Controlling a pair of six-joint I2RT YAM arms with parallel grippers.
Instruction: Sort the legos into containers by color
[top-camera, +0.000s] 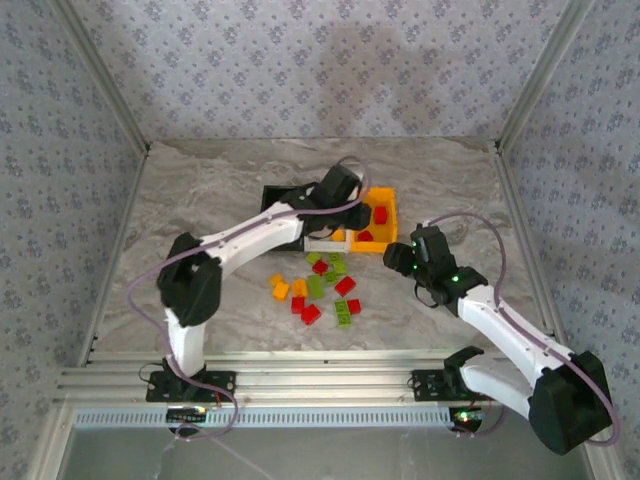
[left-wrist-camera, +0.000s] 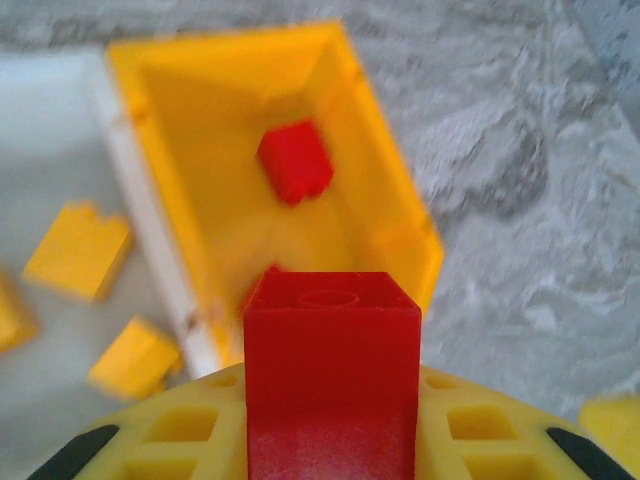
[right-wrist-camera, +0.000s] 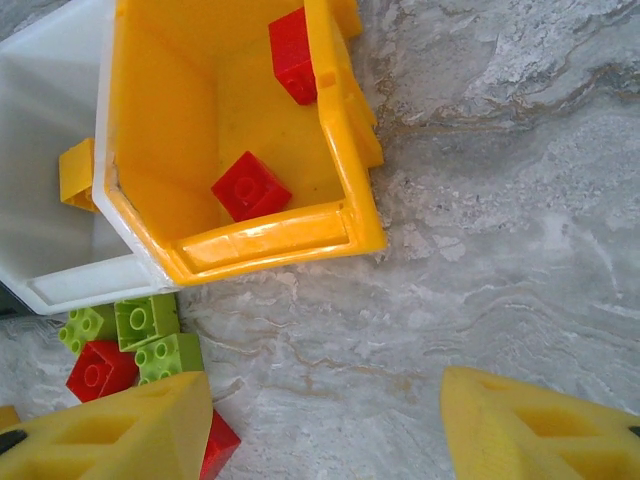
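Red brick (left-wrist-camera: 330, 335), orange bin (left-wrist-camera: 185, 95), white bin (right-wrist-camera: 45, 150), grey-veined table (right-wrist-camera: 500, 200).

The table (top-camera: 200, 190) is gray and white, with wavy lines like stone. Three walls (top-camera: 320, 60) stand around it, pale with little flowers all over. One silver post (top-camera: 105, 75) slants up at the left back corner and a second post (top-camera: 545, 65) at the right. Silver rails (top-camera: 320, 380) run along the near edge.
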